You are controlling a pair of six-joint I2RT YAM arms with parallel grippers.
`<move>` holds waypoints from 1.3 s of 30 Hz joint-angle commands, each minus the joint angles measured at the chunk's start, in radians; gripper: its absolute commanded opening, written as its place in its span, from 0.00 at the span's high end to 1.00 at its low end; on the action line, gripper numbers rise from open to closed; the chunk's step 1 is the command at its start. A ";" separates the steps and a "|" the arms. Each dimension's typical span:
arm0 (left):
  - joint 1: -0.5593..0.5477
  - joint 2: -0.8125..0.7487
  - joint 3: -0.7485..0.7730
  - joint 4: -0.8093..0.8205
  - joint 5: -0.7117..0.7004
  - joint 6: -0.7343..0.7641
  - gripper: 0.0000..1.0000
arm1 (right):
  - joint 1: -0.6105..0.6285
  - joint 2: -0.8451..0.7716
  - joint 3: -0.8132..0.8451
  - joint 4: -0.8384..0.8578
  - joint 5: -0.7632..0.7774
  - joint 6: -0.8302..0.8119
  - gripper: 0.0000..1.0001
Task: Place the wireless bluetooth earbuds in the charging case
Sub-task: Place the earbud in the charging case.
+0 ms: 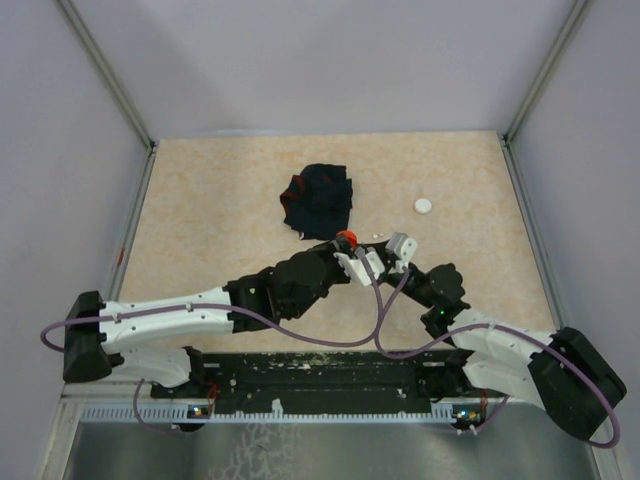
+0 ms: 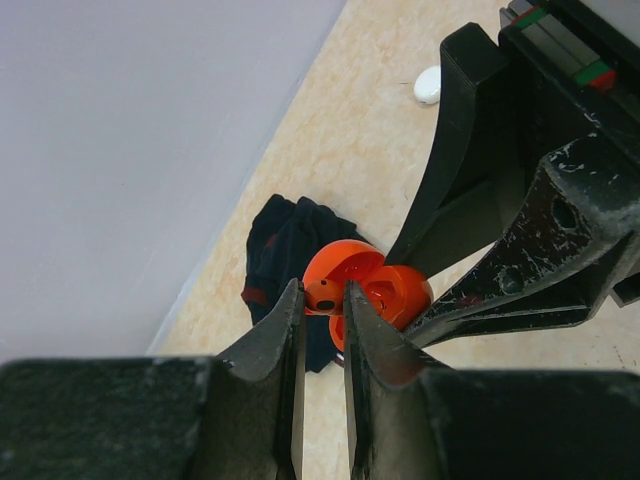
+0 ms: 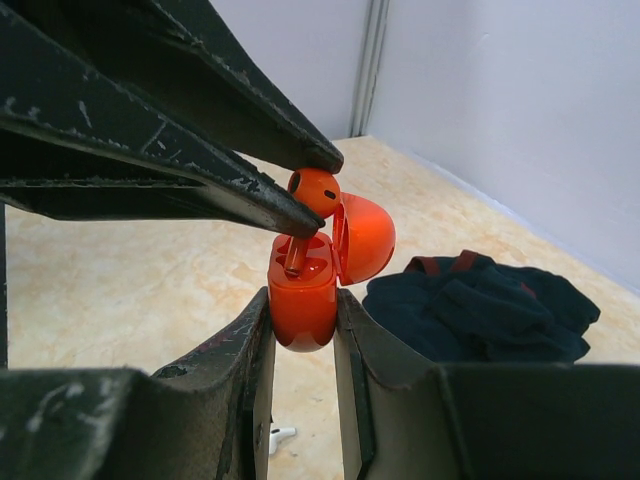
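Right gripper (image 3: 303, 312) fills the bottom of its own wrist view, its two fingers clamped on the lower body of the orange case (image 3: 302, 300) from either side. The case is upright and held above the table (image 1: 200, 200). Its lid (image 3: 366, 236) is swung open and stands on the side toward the cloth (image 3: 480, 305).

From the upper left of that view the left gripper (image 3: 318, 192) reaches in, its fingertips pinched on the round head of an orange earbud (image 3: 314, 190). The earbud hangs stem-down. The lower end of the stem is inside the case's near well, while the head sits above the rim, not seated. Whether the second well holds anything cannot be told.

The left wrist view shows the same grip from behind: narrow jaws closed on the earbud, with the open case just beyond it between the right gripper's fingers.

In the top view both arms meet near the middle of the table, just in front of the crumpled dark navy cloth with red trim. A white disc (image 1: 424, 206) lies apart, to the right of the cloth. In the right wrist view a tiny white stemmed piece (image 3: 281, 435) lies on the table under the case, partly hidden by a finger.
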 commanded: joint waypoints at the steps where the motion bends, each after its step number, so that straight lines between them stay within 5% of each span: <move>1: -0.014 0.012 -0.004 0.029 -0.018 0.027 0.85 | -0.002 -0.024 0.047 0.046 -0.005 0.008 1.00; 39: -0.055 0.043 -0.019 -0.019 -0.087 0.077 0.83 | -0.002 -0.031 0.044 0.053 0.014 0.014 1.00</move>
